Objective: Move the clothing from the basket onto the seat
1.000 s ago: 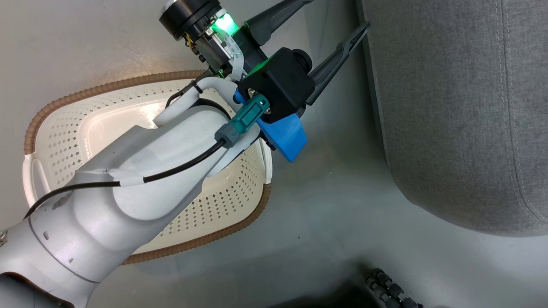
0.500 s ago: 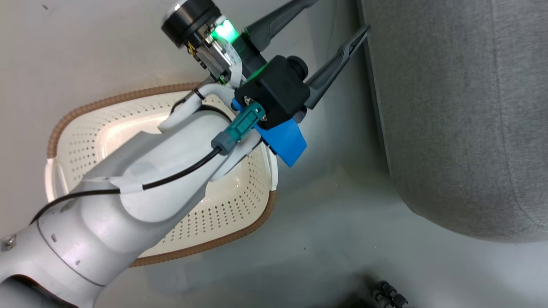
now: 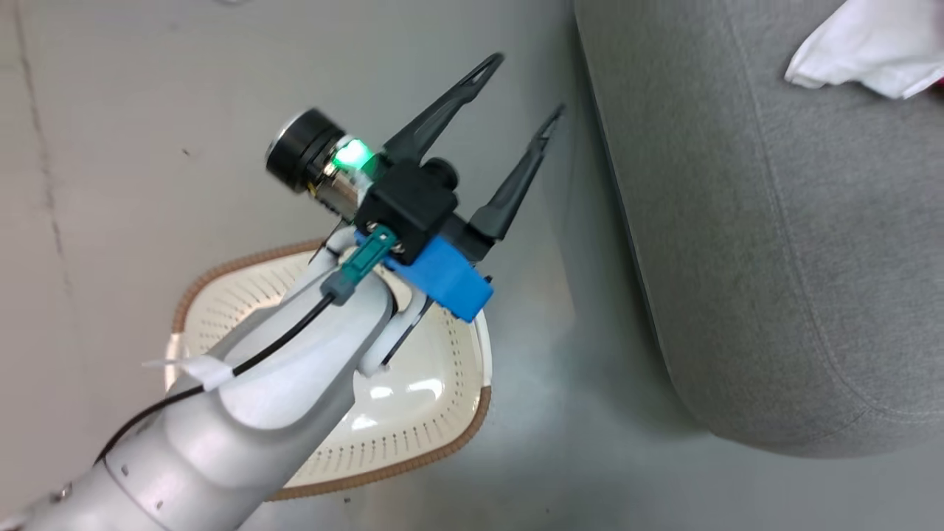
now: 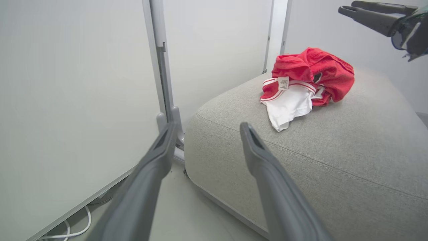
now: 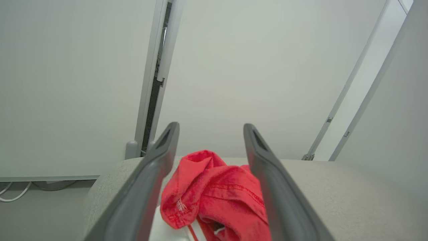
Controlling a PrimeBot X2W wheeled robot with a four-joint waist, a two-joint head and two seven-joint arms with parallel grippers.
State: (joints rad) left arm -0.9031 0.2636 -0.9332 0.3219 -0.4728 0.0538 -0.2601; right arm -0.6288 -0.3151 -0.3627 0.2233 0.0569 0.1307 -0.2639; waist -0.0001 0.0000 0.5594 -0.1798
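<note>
View swung seatward; left pincer (image 3: 528,83), right pincer (image 5: 211,125) open; clothing (image 4: 314,70) on seat (image 4: 334,150); white walls (image 4: 67,83).

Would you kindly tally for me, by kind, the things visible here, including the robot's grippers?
Basket: 1
Seat cushion: 1
Clothing heap, red and white: 1 (garments within cannot be counted)
Grippers: 2, the left gripper and the right gripper
Total: 5

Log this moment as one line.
left claw: open, empty | right claw: open, clear of clothing | clothing: heaped on seat | basket: visible part bare
</note>
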